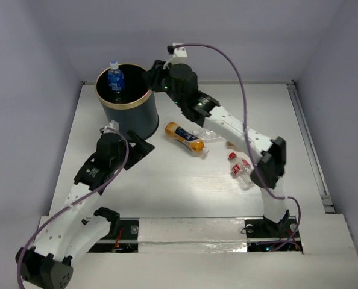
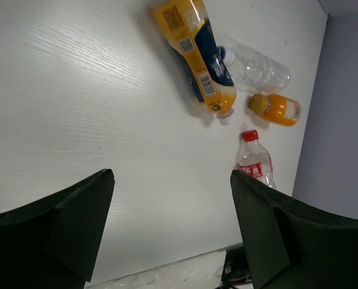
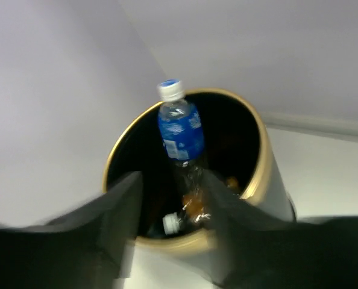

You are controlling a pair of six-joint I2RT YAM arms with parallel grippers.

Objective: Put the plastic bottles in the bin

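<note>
Bin [image 1: 134, 120] is already holding bottles [image 3: 173, 224], a blue-label bottle [image 1: 115, 77] poking above its rim. I am counting four loose bottles [image 1: 185, 137] lying on the table [image 1: 167, 192]. Right gripper [image 3: 172, 176], by the rim, and left gripper [image 2: 172, 180] are both standing spread, empty.

White table [image 1: 167, 192]. Standing far left: dark bin [image 1: 134, 120]. Lying mid-table: orange-labelled bottle [image 1: 185, 137], clear bottle [image 1: 210, 135] just right of it, small orange bottle [image 2: 276, 108], and nearer, red-capped bottle [image 1: 239, 165].
</note>
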